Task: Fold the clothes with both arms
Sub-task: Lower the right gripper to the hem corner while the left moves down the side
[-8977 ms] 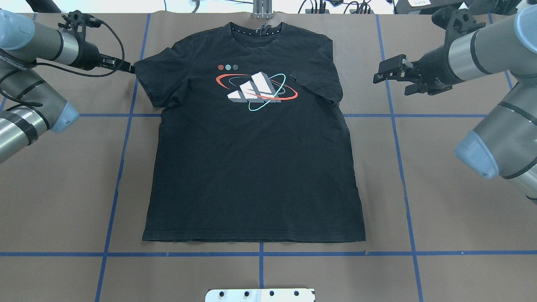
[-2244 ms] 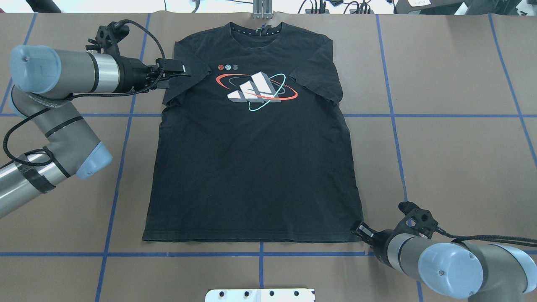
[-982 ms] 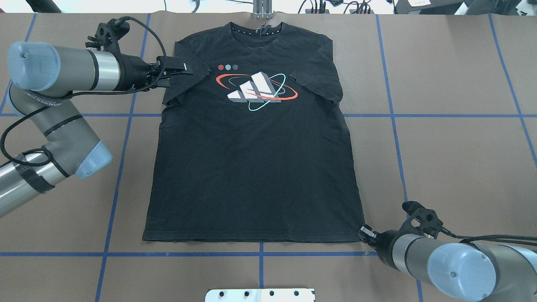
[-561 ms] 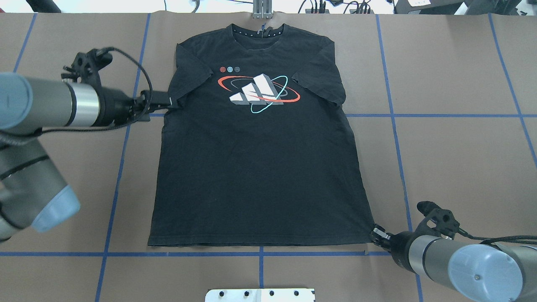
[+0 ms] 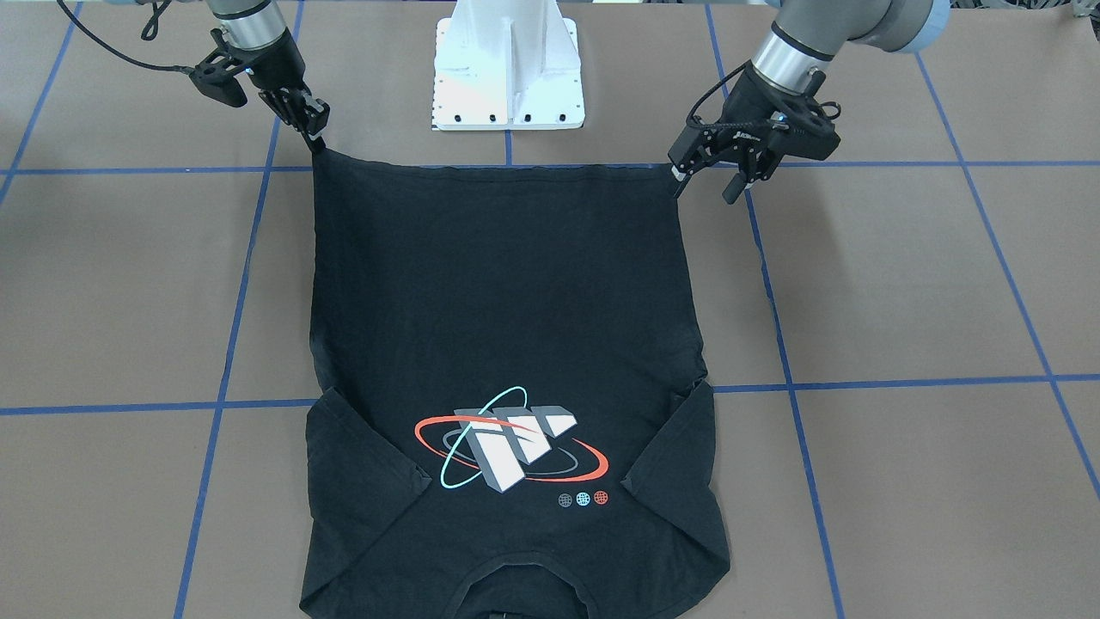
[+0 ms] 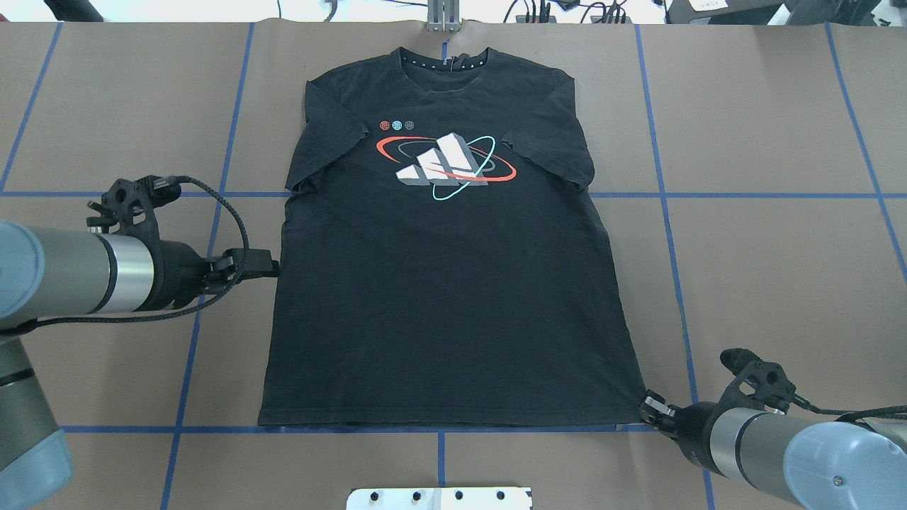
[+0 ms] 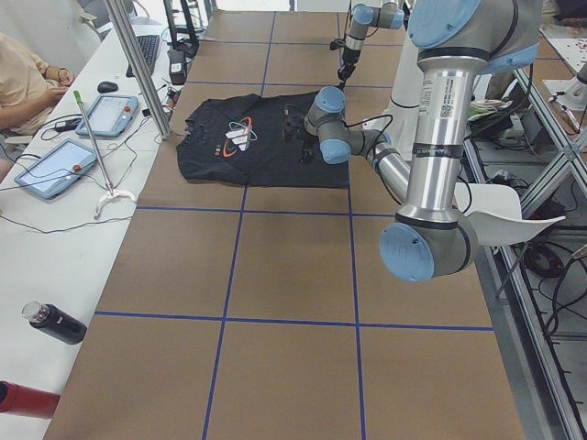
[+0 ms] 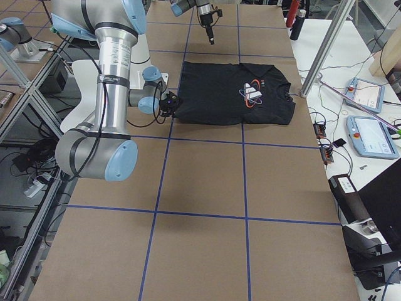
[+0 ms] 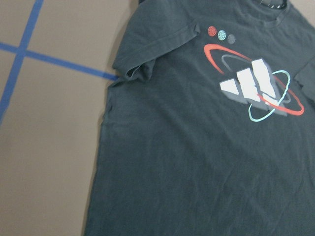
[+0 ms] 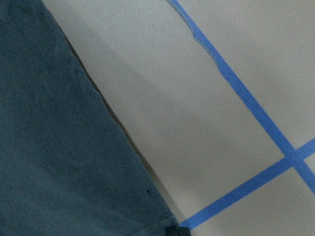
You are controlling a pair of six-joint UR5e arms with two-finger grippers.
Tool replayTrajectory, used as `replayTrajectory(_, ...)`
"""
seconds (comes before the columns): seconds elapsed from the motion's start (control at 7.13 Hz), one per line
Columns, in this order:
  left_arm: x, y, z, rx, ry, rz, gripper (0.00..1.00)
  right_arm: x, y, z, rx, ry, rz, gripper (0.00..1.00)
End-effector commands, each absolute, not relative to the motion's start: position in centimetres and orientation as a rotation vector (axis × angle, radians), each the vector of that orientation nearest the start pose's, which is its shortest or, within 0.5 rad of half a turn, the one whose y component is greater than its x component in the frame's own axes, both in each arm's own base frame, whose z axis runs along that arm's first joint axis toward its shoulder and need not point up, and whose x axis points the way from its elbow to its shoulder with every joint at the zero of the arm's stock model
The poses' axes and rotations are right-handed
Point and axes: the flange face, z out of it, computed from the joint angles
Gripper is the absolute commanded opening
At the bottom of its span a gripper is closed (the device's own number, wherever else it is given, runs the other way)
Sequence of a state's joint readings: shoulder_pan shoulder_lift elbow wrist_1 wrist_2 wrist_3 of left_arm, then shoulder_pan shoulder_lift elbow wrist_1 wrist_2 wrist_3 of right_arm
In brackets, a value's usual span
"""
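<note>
Brown paper-covered table (image 6: pixel 779 297), taped into a grid with blue tape lines (image 6: pixel 744 195). Silver metal bracket (image 6: pixel 443 14) and black cables (image 6: pixel 560 10) at the far edge. The white side bench (image 7: pixel 27 275) past it holds 2 grey tablets with red buttons (image 7: pixel 53 170), an upright aluminium post (image 7: pixel 138 69), a black bottle (image 7: pixel 55 323) and a red bottle (image 7: pixel 23 401). A person (image 7: pixel 27 78) sits there. Light is bright and even.

Black T-shirt (image 6: pixel 453 297), red-ringed grey logo (image 6: pixel 445 164)

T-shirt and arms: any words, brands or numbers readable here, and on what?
No text can be read.
T-shirt: wordless block-and-rings logo; collar label marks too small.
Left arm: print on its tube, too small to read.
</note>
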State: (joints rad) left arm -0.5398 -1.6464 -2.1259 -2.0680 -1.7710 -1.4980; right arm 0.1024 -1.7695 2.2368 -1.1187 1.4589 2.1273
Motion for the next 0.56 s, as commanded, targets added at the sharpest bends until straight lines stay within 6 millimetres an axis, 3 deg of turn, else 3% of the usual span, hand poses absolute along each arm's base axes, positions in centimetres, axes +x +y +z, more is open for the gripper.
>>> replayTrajectory(0.0, 37.3, -29.8, 33.4, 0.095, 1.071, -0.341, 0.97, -38.5, -18.3, 37.9, -0.111, -0.943, 0.658, 0.00)
replayTrajectory(0.14, 39.7, -26.9, 33.8, 0.023, 1.065, -0.389, 0.92, -38.3, -18.1, 37.5, -0.117, -0.950, 0.656, 0.00)
replayTrajectory(0.42, 41.8, -24.7, 34.7, -0.004, 1.044, -0.383, 0.88, -38.4, -17.4, 37.8, -0.124, -0.941, 0.640, 0.00)
